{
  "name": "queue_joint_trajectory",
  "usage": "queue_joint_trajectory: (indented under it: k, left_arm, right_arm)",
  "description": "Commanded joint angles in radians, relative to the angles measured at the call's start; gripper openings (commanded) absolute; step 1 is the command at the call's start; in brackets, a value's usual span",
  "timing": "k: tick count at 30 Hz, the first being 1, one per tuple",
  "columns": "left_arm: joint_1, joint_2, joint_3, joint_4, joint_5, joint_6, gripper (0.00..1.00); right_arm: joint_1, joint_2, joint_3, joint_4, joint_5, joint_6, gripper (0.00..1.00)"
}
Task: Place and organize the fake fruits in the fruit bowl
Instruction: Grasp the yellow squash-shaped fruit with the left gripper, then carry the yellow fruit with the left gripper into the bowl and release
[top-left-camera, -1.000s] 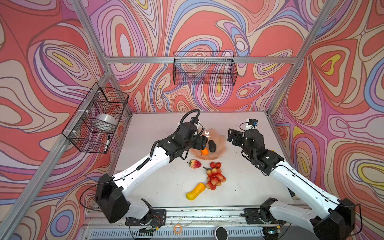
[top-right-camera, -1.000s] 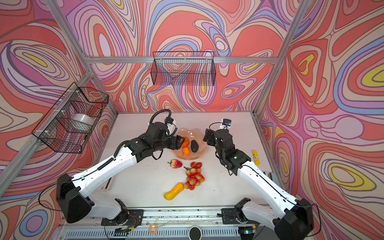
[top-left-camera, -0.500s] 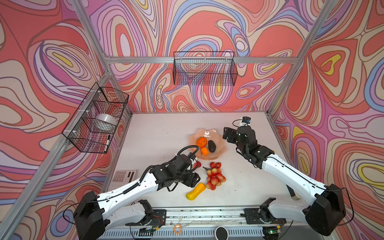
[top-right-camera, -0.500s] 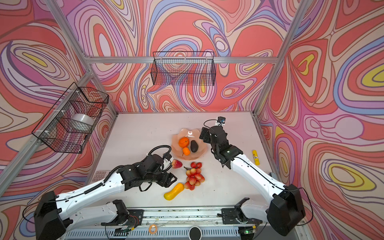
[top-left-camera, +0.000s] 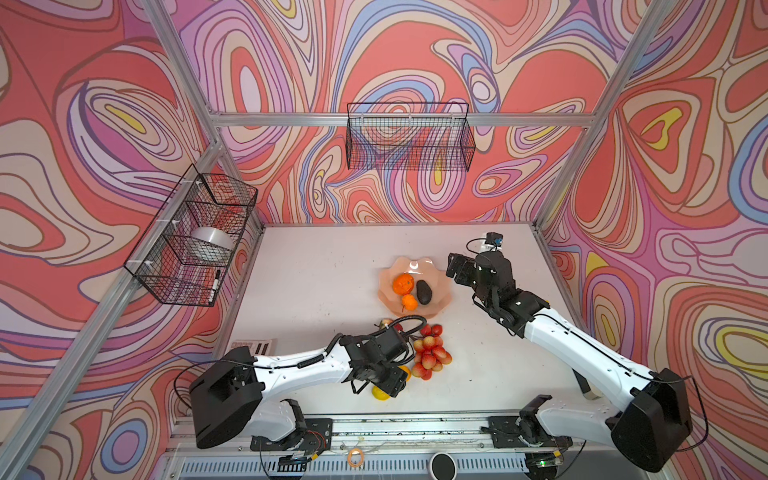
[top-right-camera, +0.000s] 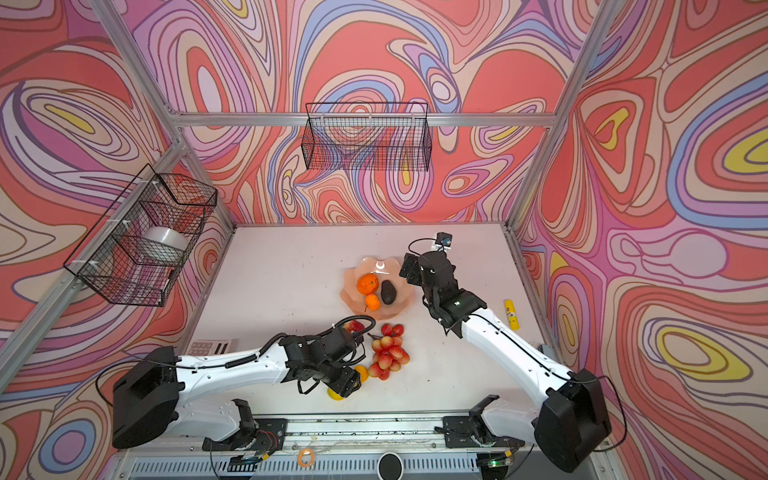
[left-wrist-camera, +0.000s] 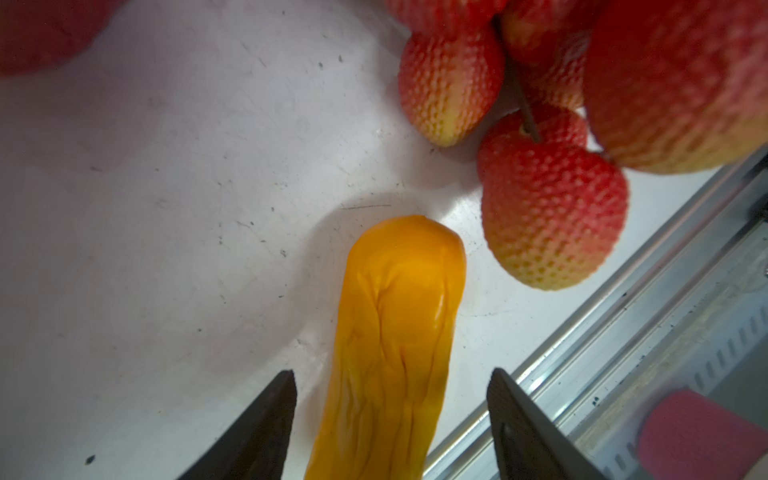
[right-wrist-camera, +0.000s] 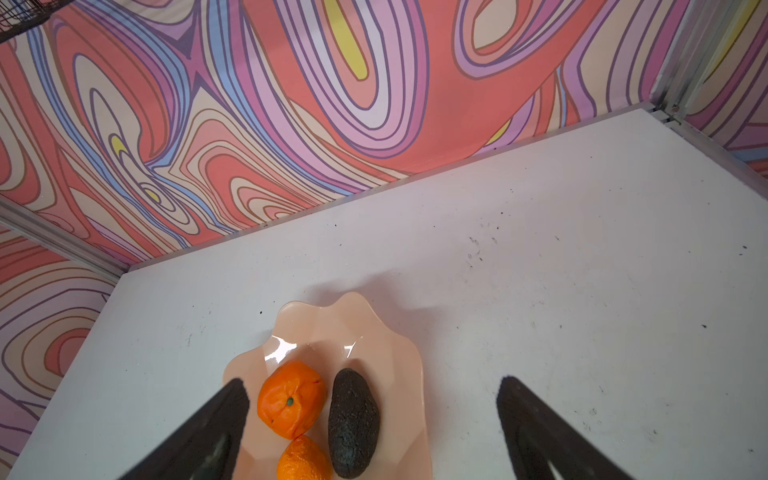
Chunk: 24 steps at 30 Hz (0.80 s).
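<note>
At the front edge of the table (top-left-camera: 316, 286), the left gripper (left-wrist-camera: 392, 374) straddled the yellow-orange gourd (left-wrist-camera: 399, 324), jaws apart, not yet gripping. It needed to close squarely mid-body, clear of the grape bunch (left-wrist-camera: 552, 216). The right gripper (right-wrist-camera: 372, 382) hung wide open beside the fruit bowl (top-left-camera: 415, 262).

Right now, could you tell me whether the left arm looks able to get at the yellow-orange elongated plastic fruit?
Probably yes: the left arm's open jaws straddle the yellow-orange elongated plastic fruit with nothing between; the red-yellow grape bunch lies beside its tip, clear of the jaws.
</note>
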Motion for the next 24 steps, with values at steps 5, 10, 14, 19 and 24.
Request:
queue_joint_trajectory:
  k: [5, 10, 14, 19, 24]
  left_arm:
    - [-0.005, 0.047, 0.005, 0.014, -0.008, -0.032, 0.32]
    - [-0.004, -0.074, 0.020, -0.077, -0.094, -0.034, 0.22]
    - [0.020, -0.181, 0.100, -0.158, -0.186, 0.025, 0.21]
    - [0.142, -0.113, 0.254, -0.095, -0.135, 0.149, 0.21]
    - [0.201, 0.139, 0.512, -0.062, -0.100, 0.285, 0.21]
  right_arm:
    - [-0.006, -0.021, -0.022, 0.017, 0.020, -0.003, 0.98]
    - [-0.006, -0.018, -0.028, 0.024, 0.021, -0.004, 0.98]
    - [-0.007, -0.020, -0.038, 0.036, 0.021, 0.009, 0.98]
    - [-0.008, -0.057, -0.077, 0.069, 0.015, 0.027, 0.98]
    - [-0.010, -0.116, -0.098, 0.041, 0.035, 0.025, 0.98]
